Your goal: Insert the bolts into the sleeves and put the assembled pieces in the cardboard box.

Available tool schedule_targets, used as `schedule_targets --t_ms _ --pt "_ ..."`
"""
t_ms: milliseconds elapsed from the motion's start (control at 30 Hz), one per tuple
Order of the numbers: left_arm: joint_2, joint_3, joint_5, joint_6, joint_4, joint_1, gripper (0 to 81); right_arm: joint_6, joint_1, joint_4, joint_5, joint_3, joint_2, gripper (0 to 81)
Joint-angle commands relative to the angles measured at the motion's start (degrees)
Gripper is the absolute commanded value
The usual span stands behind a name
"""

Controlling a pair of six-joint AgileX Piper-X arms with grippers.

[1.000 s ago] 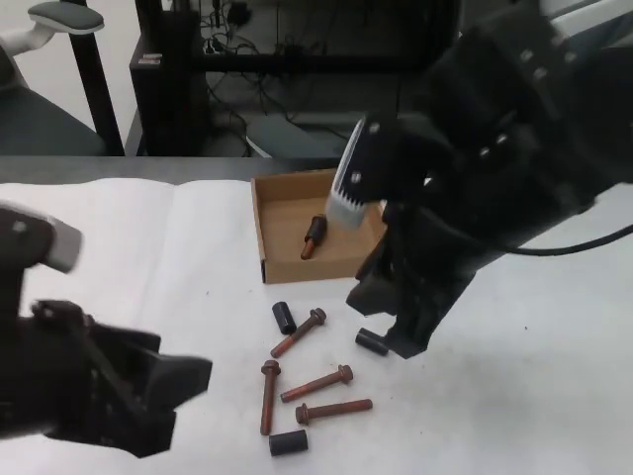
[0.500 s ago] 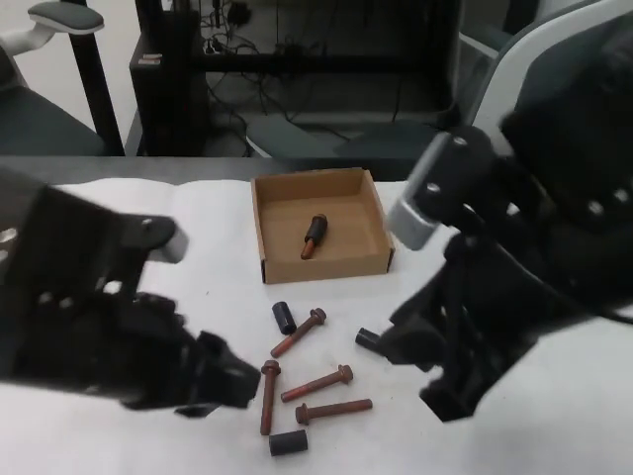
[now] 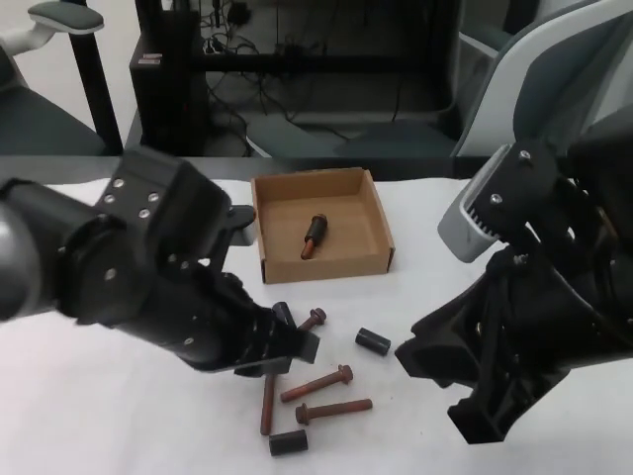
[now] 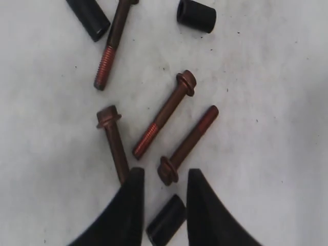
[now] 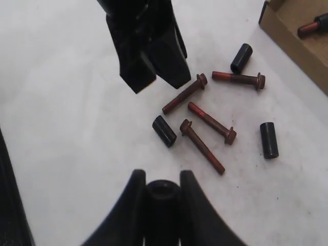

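Right gripper (image 5: 162,179): at the near right, above the white cloth (image 3: 99,435); its two fingers are clamped on a black held sleeve (image 5: 163,201).
Near sleeve (image 3: 288,442): the nearest loose part; it lies on the cloth, just beside the head of the near bolt (image 3: 334,407).
Left gripper (image 4: 165,174): it hangs over the loose parts from the left, fingers apart and gripping nothing; the near sleeve on the cloth shows in the gap between them.
Bolts: the near bolt, the middle bolt (image 3: 316,383) and the left bolt (image 3: 267,396) lie close together, copper-coloured. The far bolt (image 3: 309,321) lies a little farther, partly behind the left arm.
Right sleeve (image 3: 373,341): alone on the cloth, right of the bolts.
Far sleeve (image 3: 282,315): just left of the far bolt, partly covered by the left arm.
Cardboard box (image 3: 265,233): at the far middle, open on top; one assembled piece (image 3: 314,235) lies inside it.
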Motion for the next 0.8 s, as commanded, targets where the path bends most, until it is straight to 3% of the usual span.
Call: schedule_targets --t_ms 0,67,133,333,767 --pt "1.68 -1.93 -2.62 -0.42 -0.24 -0.34 39.9 0.30 0.18 -1.93 -1.02 0.04 -0.83 0.6" --pt "2.97 -2.58 -2.64 -1.76 0.27 -0.34 50.0 0.30 0.18 -2.71 -1.15 0.04 -0.83 0.6" --pt "3.84 -3.23 -2.59 -3.87 2.28 -0.34 53.8 0.30 0.18 -3.10 -1.30 0.04 -0.83 0.6" --pt "4.71 -3.79 -4.02 -6.06 8.51 -0.34 53.8 0.08 0.18 -3.08 -1.29 0.04 -0.83 0.6" --pt "7.99 -3.79 -4.82 -6.35 6.95 -0.34 53.8 0.08 0.18 -3.08 -1.29 0.04 -0.83 0.6"
